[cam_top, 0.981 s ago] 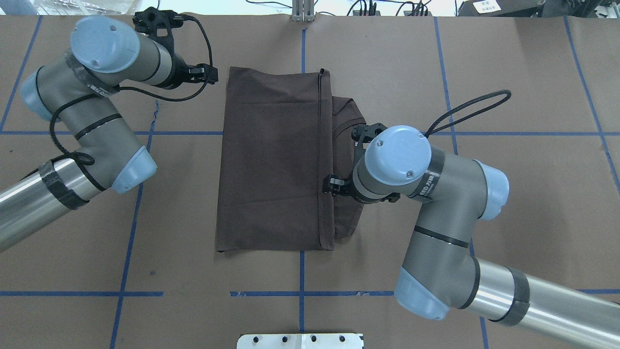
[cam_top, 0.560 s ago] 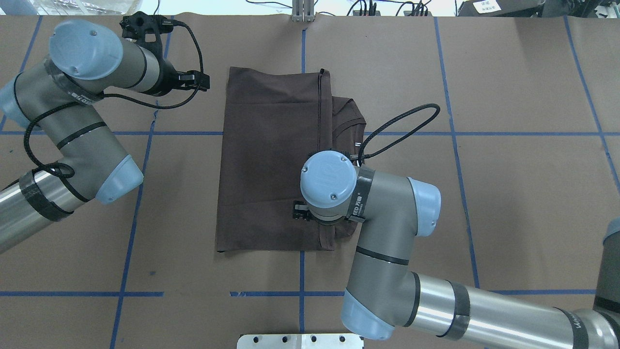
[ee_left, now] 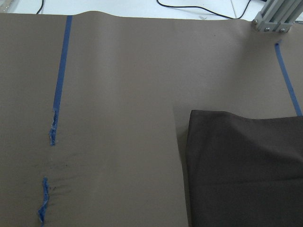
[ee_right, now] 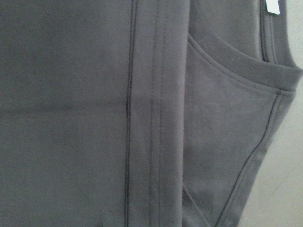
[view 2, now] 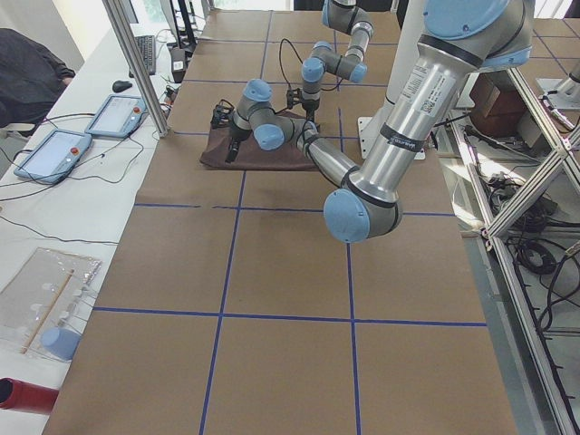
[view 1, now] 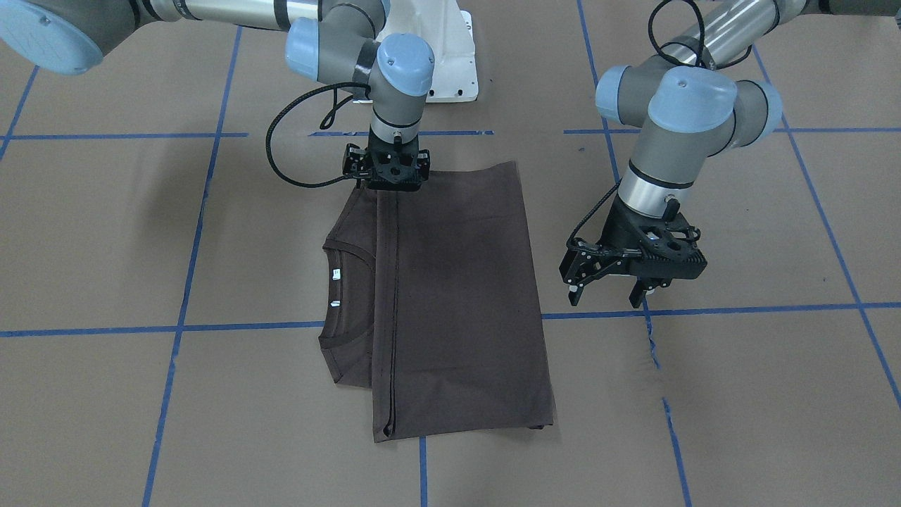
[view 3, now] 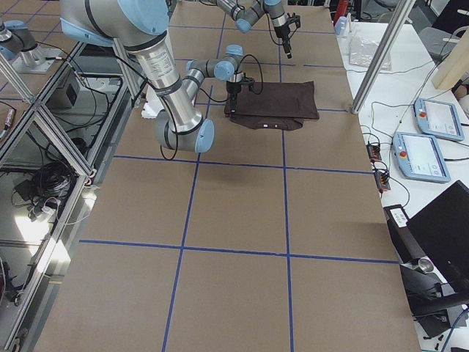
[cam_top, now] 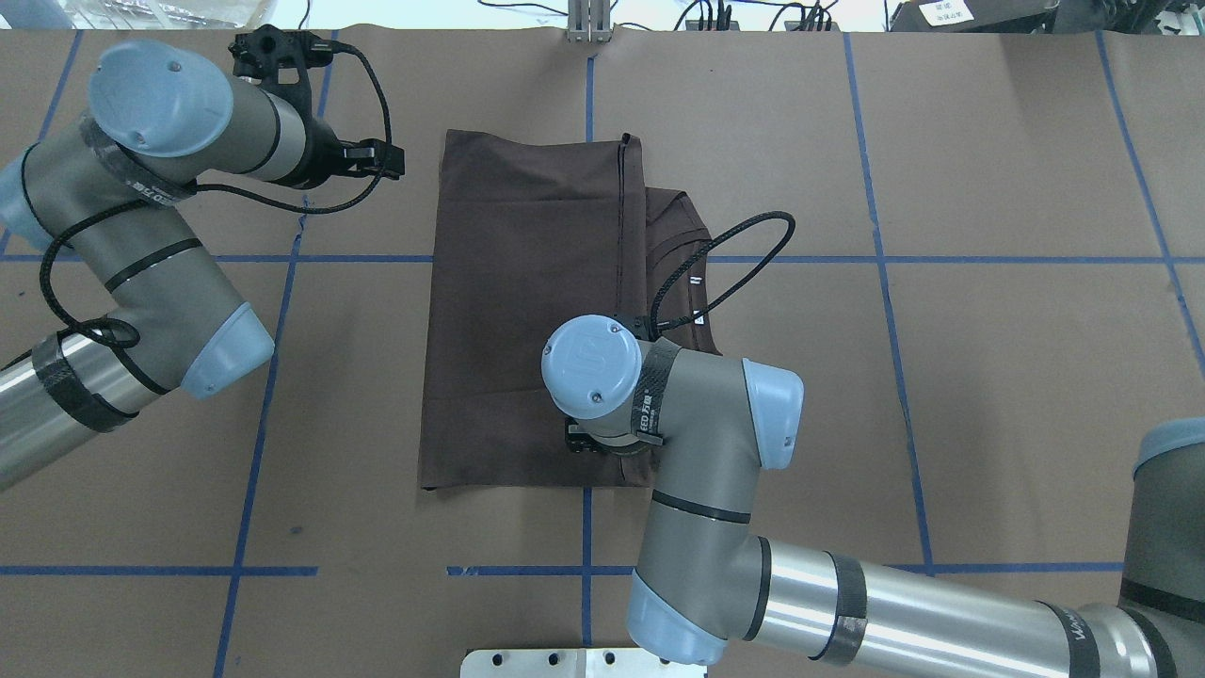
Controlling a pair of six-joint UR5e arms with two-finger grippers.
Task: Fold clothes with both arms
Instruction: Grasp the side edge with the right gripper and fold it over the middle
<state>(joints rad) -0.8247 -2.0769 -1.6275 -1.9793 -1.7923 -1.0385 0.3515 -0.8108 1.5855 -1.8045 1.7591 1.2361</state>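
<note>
The dark brown T-shirt (cam_top: 527,320) lies folded on the brown paper table; it also shows in the front view (view 1: 457,296). Its collar (view 1: 345,282) with white tags sticks out past a long folded hem. My right gripper (view 1: 391,172) points down at the hem, at the shirt's edge nearest the robot. Its wrist hides it from above, and I cannot tell how its jaws stand. The right wrist view is filled with hem seam (ee_right: 128,113) and collar (ee_right: 236,61). My left gripper (view 1: 609,290) hangs open and empty above the table beside the shirt. The left wrist view shows a shirt corner (ee_left: 241,165).
The white base pedestal (view 1: 450,77) stands behind the shirt. Blue tape lines (cam_top: 584,570) cross the paper. A metal plate (cam_top: 584,662) sits at the near edge and an aluminium post (cam_top: 588,19) at the far edge. Tablets (view 2: 113,113) lie on a side table.
My right arm has swung along the hem toward the shirt's robot-side edge. My left arm has drawn back a little from the shirt's far corner.
</note>
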